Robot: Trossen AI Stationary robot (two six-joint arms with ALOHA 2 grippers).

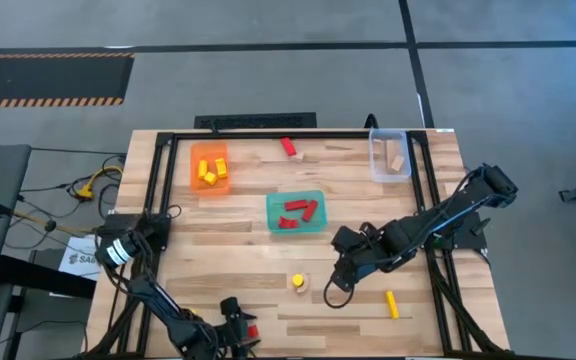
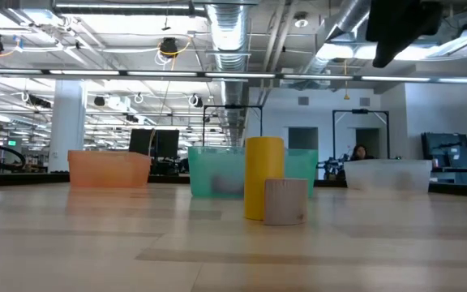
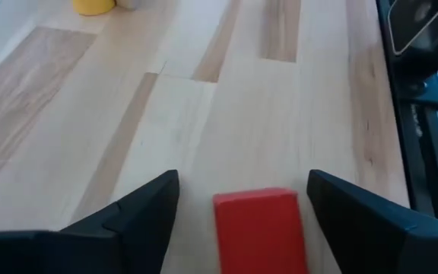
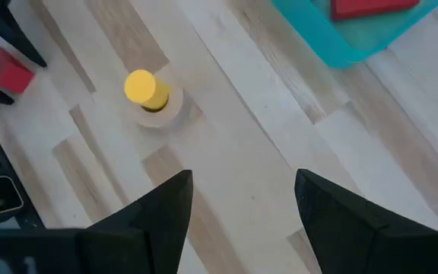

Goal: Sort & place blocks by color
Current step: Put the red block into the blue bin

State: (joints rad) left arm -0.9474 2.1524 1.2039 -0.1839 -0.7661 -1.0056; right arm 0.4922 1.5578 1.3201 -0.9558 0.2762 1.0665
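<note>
From above, sorting looks well along: yellow blocks (image 1: 210, 170) fill the orange tray (image 1: 194, 157), red ones (image 1: 298, 212) the teal tray (image 1: 271, 205), pale wood (image 1: 397, 159) the clear tray (image 1: 376, 160). Loose: a red block (image 1: 289, 147) beyond the trays, a yellow bar (image 1: 392, 304) beside the right pincer (image 1: 334, 287), a yellow cylinder (image 1: 297, 281).

Left wrist: left pincer (image 3: 242, 205) released, a red cube (image 3: 260, 228) between its jaws, ungrasped.

Right wrist: right pincer released, empty, cylinder ahead.

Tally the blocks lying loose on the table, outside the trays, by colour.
Red blocks: 2
Yellow blocks: 3
Pale wood blocks: 2
Total: 7
</note>
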